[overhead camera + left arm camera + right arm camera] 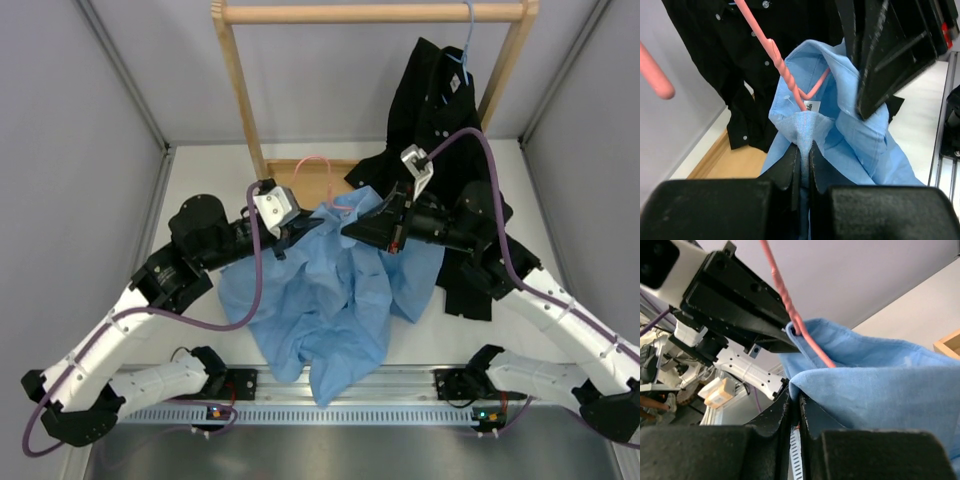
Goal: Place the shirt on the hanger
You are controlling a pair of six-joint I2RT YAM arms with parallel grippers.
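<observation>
The light blue shirt (330,300) hangs crumpled between my two arms, its lower part on the table. My left gripper (303,229) is shut on a fold of cloth at the collar (804,147), just below the white neck label (812,106). The pink hanger (318,165) rises behind the collar. Its twisted neck (782,70) runs down into the neck opening. My right gripper (350,228) faces the left one, jaws nearly together, pinching the shirt's edge (795,395) at the very tips. The hanger wire (785,290) passes into the cloth (880,390) just above it.
A black button-up shirt (440,110) hangs on a pale blue hanger (466,40) from the wooden rack (370,12) at the back right, close behind my right arm. The rack's wooden base (290,172) lies under the pink hanger. Grey walls close in both sides.
</observation>
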